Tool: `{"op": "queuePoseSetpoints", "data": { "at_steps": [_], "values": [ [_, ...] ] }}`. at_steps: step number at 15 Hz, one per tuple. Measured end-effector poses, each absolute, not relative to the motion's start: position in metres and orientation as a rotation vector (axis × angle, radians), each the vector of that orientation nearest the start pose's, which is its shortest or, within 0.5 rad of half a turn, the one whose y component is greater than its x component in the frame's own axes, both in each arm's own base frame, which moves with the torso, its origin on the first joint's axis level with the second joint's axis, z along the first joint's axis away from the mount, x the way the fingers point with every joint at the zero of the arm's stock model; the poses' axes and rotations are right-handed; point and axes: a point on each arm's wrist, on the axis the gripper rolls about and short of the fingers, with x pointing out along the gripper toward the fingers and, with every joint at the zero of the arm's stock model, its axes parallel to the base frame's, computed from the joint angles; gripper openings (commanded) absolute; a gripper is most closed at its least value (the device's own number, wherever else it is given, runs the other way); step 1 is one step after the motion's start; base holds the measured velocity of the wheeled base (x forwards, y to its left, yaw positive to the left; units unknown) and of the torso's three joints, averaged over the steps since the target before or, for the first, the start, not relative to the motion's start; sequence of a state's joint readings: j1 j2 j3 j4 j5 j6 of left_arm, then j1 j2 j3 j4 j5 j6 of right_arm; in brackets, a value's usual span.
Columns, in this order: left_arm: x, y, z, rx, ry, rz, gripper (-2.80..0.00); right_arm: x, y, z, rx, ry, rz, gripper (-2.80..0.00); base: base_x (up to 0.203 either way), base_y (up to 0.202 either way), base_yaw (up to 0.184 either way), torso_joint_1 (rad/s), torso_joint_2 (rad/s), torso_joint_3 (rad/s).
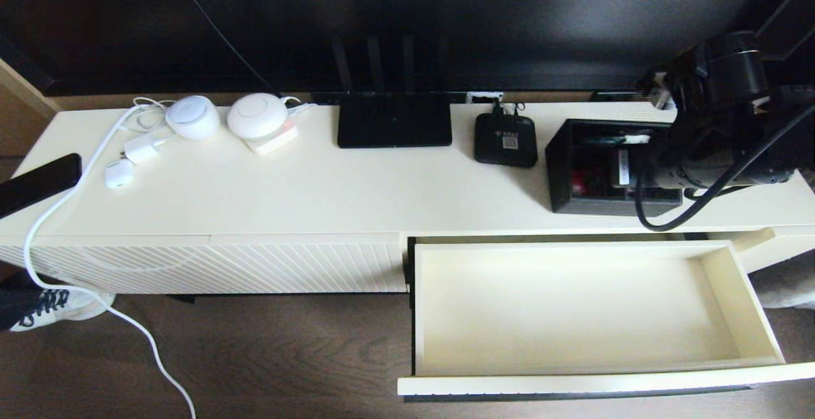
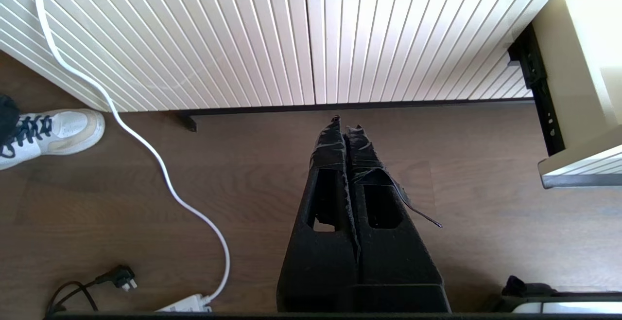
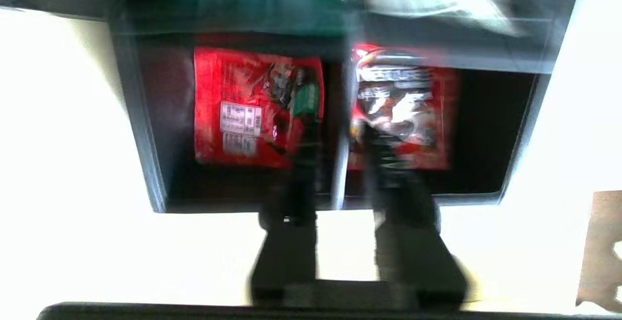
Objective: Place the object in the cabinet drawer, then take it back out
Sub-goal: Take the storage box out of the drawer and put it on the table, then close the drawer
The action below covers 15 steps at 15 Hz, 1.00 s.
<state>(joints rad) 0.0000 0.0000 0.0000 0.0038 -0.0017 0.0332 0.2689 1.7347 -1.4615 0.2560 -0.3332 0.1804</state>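
Observation:
The black organizer box (image 1: 592,205) stands on the cabinet top at the right, behind the pulled-out drawer. In the right wrist view its compartments (image 3: 141,130) hold red and white packets (image 3: 252,106). My right arm (image 1: 719,107) hangs over the box's right part. The right gripper (image 3: 342,140) is open, one finger on each side of the box's inner divider wall, tips down among the packets. The cream drawer (image 1: 592,382) is open with a bare interior; its side also shows in the left wrist view (image 2: 583,67). My left gripper (image 2: 346,125) is shut and empty, low over the floor.
A flat black router (image 1: 393,123) and a small set-top box (image 1: 506,141) sit left of the organizer. Two white round devices (image 1: 192,116), chargers and a white cable (image 1: 63,202) lie at the far left, near a phone (image 1: 38,183). A shoe (image 2: 48,133) rests on the floor.

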Motion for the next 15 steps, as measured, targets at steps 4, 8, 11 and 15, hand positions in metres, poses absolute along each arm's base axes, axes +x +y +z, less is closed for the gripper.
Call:
{"op": "queuePoseSetpoints", "data": {
  "at_steps": [4, 8, 11, 15],
  "values": [
    [-0.023, 0.000, 0.075, 0.034, 0.004, -0.002, -2.80, 0.317, 0.080, 0.272, 0.031, 0.464, -0.109, 0.00, 0.000, 0.000, 0.000, 0.000, 0.00, 0.000],
    [-0.023, 0.000, 0.075, 0.034, 0.004, -0.002, -2.80, 0.299, 0.075, 0.287, 0.028, 0.411, -0.100, 0.00, 0.000, 0.000, 0.000, 0.000, 0.00, 0.000],
    [-0.023, 0.000, 0.075, 0.034, 0.004, -0.002, -2.80, 0.263, 0.067, 0.285, -0.034, 0.427, -0.083, -2.80, 0.000, 0.000, 0.000, 0.000, 0.00, 0.000],
    [-0.023, 0.000, 0.075, 0.033, 0.004, -0.001, -2.80, 0.197, 0.055, 0.237, -0.329, 0.575, 0.021, -2.80, 0.000, 0.000, 0.000, 0.000, 0.00, 0.000]
  ]
}}
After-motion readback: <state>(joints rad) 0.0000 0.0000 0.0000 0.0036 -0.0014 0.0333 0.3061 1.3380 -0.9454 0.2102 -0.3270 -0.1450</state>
